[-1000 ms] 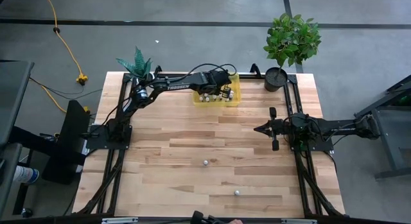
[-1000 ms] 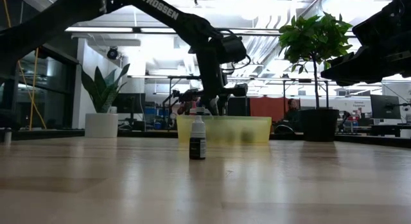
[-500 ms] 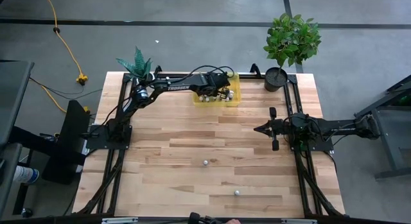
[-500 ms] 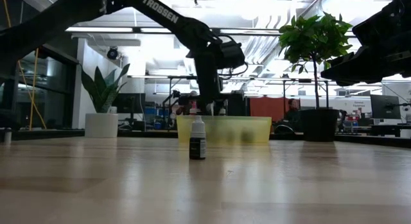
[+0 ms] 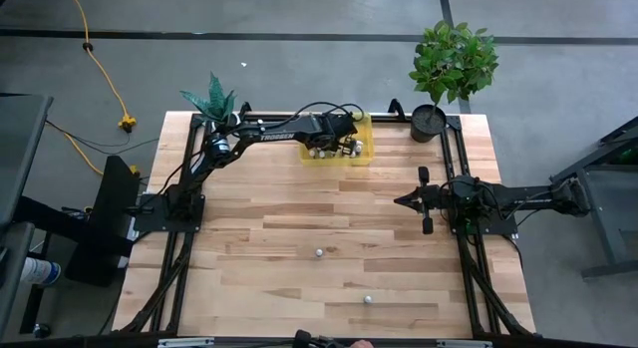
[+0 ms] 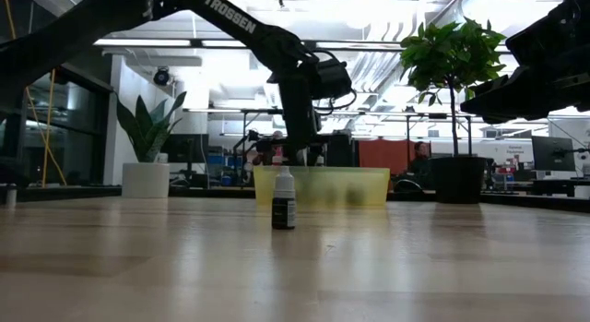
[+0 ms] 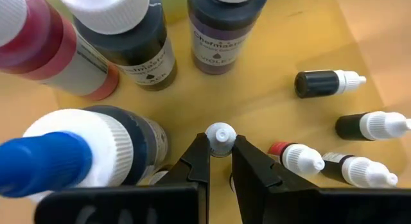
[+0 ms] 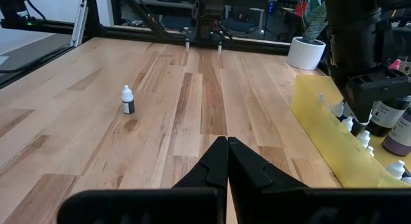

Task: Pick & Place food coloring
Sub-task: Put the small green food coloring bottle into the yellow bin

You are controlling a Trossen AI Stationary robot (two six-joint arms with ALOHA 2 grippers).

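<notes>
Lowered since a second ago, the left gripper (image 7: 219,150) now sits deep in the yellow tray (image 5: 363,149) at the far middle of the table, clenched on the white tip of a small food coloring bottle (image 7: 220,137) among its neighbours. Placing looks to be the step in hand; next calls for setting the bottle down and opening the gripper. Far right, the right gripper (image 8: 227,158) waits pinched closed, empty.

The left end effector (image 7: 219,150) has sunk into the yellow tray (image 5: 365,139), holding a small bottle (image 7: 220,137).
</notes>
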